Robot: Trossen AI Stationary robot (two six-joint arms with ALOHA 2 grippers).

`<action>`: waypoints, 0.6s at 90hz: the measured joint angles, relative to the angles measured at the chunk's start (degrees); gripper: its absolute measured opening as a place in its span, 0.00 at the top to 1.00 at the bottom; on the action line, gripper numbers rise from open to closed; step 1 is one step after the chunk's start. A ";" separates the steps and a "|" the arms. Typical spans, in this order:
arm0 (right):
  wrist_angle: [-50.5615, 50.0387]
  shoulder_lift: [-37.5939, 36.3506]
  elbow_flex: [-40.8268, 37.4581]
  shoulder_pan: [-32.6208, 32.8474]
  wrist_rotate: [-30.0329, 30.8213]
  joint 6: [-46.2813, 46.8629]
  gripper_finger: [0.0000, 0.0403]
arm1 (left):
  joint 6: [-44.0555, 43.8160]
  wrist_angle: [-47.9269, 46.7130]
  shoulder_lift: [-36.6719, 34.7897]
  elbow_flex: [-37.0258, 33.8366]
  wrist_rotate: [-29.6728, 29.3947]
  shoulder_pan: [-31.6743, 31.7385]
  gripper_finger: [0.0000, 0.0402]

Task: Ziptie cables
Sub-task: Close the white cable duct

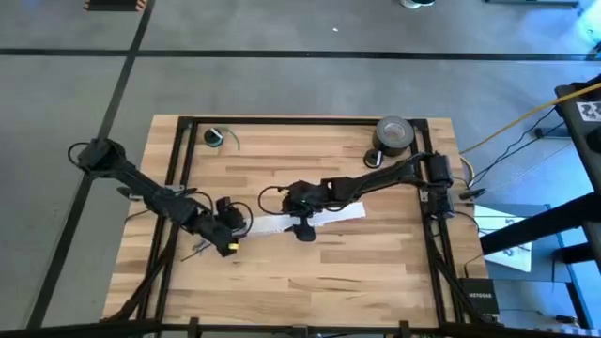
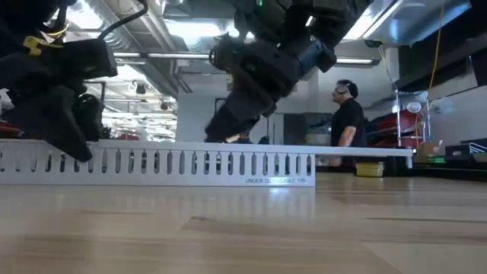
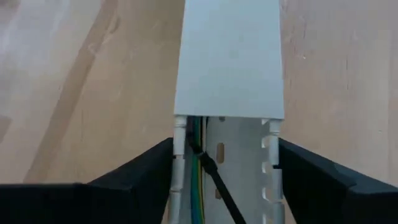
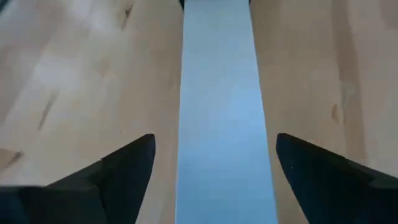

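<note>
A white slotted duct (image 1: 310,218) lies on the table's middle with a flat white cover (image 3: 229,59) over most of it. At its uncovered end the cables (image 3: 198,163), thin green and yellow wires, lie inside the duct. The black ziptie (image 3: 219,186) slants across them. My left gripper (image 3: 225,163) is at that end (image 1: 242,228), one finger on each side of the duct. My right gripper (image 4: 214,149) hangs open over the cover (image 4: 221,93) at mid-duct (image 1: 302,221), straddling it with a gap on each side. My left gripper holds the duct's open end between its two fingers, one on each slotted side wall (image 3: 179,152). The fingers come level, along the duct's length. The duct rests flat on the table. My right gripper: I cannot tell whether it touches the cover below it.
A roll of dark tape (image 1: 394,133) sits at the far right corner, and a small dark ring (image 1: 216,137) at the far left. Black frame rails (image 1: 178,160) run along the table's sides. A person (image 2: 350,114) stands in the room beyond.
</note>
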 joint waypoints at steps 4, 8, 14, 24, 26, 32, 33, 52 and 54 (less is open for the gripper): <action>0.55 -0.07 0.07 0.00 0.86 -0.02 0.24 | -0.09 0.00 0.00 0.00 0.00 0.00 0.41; 0.66 -0.13 0.09 -0.01 1.82 -0.03 0.25 | -0.22 0.00 0.00 0.00 -0.02 0.00 0.42; 0.09 -0.10 0.09 -0.05 2.53 -0.07 0.26 | -0.32 0.08 0.00 0.00 -0.08 0.00 0.42; -0.90 -0.10 0.09 -0.03 2.37 -0.58 0.26 | -1.18 0.13 0.00 0.00 -0.48 0.00 0.42; -1.34 -0.10 0.09 0.00 2.37 -1.11 0.26 | -1.19 0.13 0.00 0.00 -0.55 0.00 0.42; -2.09 -0.10 0.09 0.00 2.37 -1.58 0.26 | -1.25 0.13 0.00 0.00 -0.61 0.00 0.42; -2.10 -0.10 0.09 0.00 2.37 -1.57 0.26 | -1.28 0.13 0.00 -0.02 -0.63 0.00 0.42; -2.27 -0.10 0.09 0.00 2.33 -1.48 0.26 | -1.79 0.13 0.00 -0.02 -1.13 0.00 0.42; -2.21 -0.10 0.09 0.00 2.30 -1.47 0.26 | -1.81 0.13 0.00 -0.02 -1.15 0.00 0.42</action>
